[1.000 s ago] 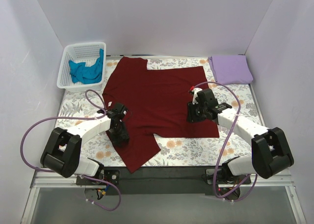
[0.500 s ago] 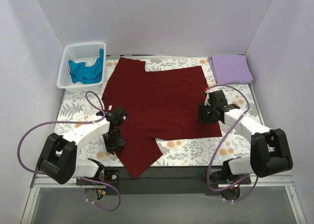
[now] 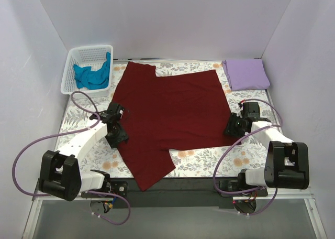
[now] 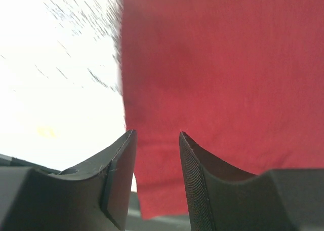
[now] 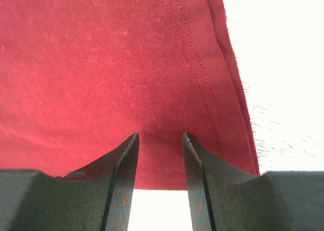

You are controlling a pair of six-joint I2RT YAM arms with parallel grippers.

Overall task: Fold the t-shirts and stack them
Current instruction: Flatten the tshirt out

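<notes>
The dark maroon t-shirt [image 3: 167, 110] lies spread flat on the floral cloth, one sleeve pointing to the near edge. My left gripper [image 3: 118, 137] is open at the shirt's left edge; in the left wrist view the left gripper [image 4: 157, 135] has the maroon fabric [image 4: 223, 64] between and beyond its fingers. My right gripper [image 3: 231, 128] is open at the shirt's right edge; in the right wrist view the hemmed edge lies to the right of the right gripper's fingers. The lavender t-shirt [image 3: 247, 74] lies folded at the back right. The teal t-shirt [image 3: 91, 76] is crumpled in the basket.
The white lattice basket [image 3: 84, 54] stands at the back left. The floral grey and orange cloth [image 3: 209, 158] covers the table. White walls close in the left, back and right sides. Purple cables loop by both arms.
Both grippers have moved outward from on top of the shirt to its side edges, the left one to the left, the right one to the right. The shirt lies slightly flatter.
</notes>
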